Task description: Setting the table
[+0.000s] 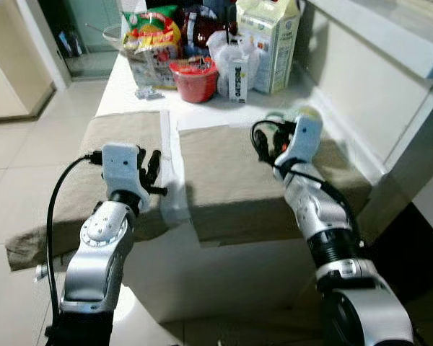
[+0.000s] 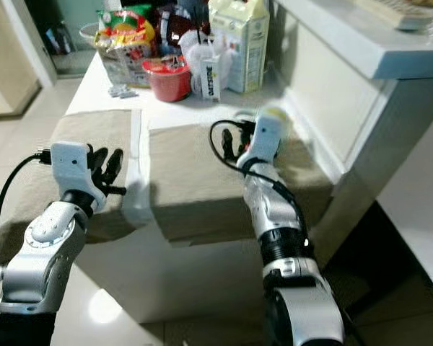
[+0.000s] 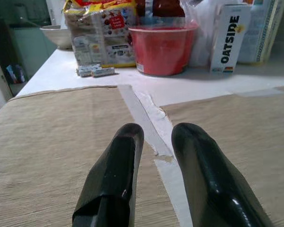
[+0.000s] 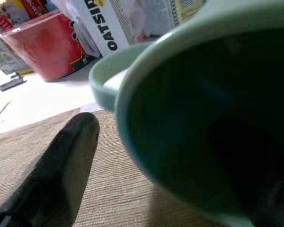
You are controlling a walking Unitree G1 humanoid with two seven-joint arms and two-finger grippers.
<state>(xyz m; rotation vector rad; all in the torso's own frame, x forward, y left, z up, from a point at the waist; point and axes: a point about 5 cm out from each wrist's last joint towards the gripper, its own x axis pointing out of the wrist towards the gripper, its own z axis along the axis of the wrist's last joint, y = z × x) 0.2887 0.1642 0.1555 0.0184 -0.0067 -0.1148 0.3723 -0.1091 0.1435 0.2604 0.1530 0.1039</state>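
Two beige placemats lie on the white table, the left placemat (image 1: 105,140) and the right placemat (image 1: 224,176), with a white strip (image 3: 149,118) between them. My left gripper (image 3: 158,132) hovers low over the left mat's inner edge, open by a narrow gap and holding nothing. My right gripper (image 1: 263,144) is at the far side of the right mat. In the right wrist view it is shut on the rim of a pale green cup (image 4: 180,118), with one finger (image 4: 61,165) outside the cup.
Groceries crowd the table's far end: a red bowl (image 1: 195,79), a small Oatside carton (image 1: 238,76), a tall milk carton (image 1: 270,40) and a snack bag (image 1: 151,43). A white counter wall (image 1: 375,94) runs along the right. Tiled floor (image 1: 14,166) lies to the left.
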